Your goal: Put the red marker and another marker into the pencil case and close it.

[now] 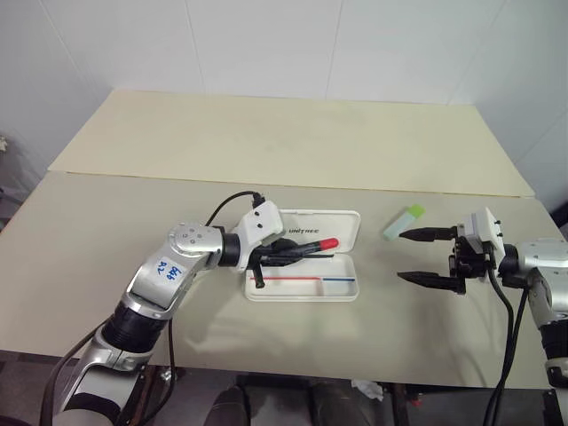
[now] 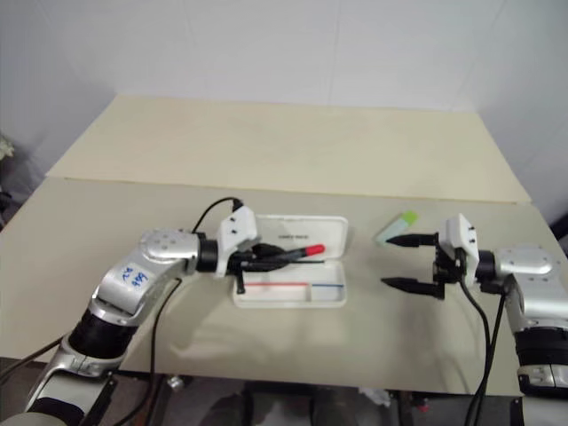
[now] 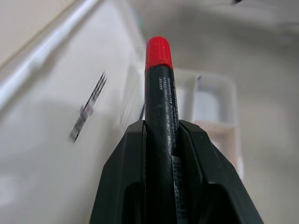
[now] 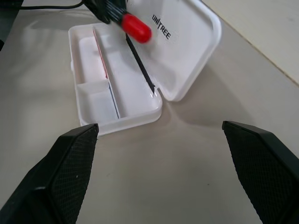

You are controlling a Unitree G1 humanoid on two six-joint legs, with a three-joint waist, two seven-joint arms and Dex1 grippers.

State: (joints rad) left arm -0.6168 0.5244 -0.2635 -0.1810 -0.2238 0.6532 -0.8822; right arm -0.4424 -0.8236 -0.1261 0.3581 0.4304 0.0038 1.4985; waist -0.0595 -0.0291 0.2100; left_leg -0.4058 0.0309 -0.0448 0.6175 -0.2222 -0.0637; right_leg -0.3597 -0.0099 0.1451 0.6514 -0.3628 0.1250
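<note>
Left hand (image 1: 297, 253) grips the red marker (image 1: 312, 248) over the open pencil case (image 1: 303, 288) lettered "UNITREE"; right hand (image 1: 415, 256) gapes.

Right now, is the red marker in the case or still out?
Out. The left gripper holds the red marker above the open case; the tray has no marker lying in it.

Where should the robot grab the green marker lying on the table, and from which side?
Probably around the middle of the green marker, on its pale body. It lies flat on the table, apart from the open pencil case, so coming from above seems best. The right gripper hovers beside it, open, and would need its fingers turned across the marker's long sides.
</note>
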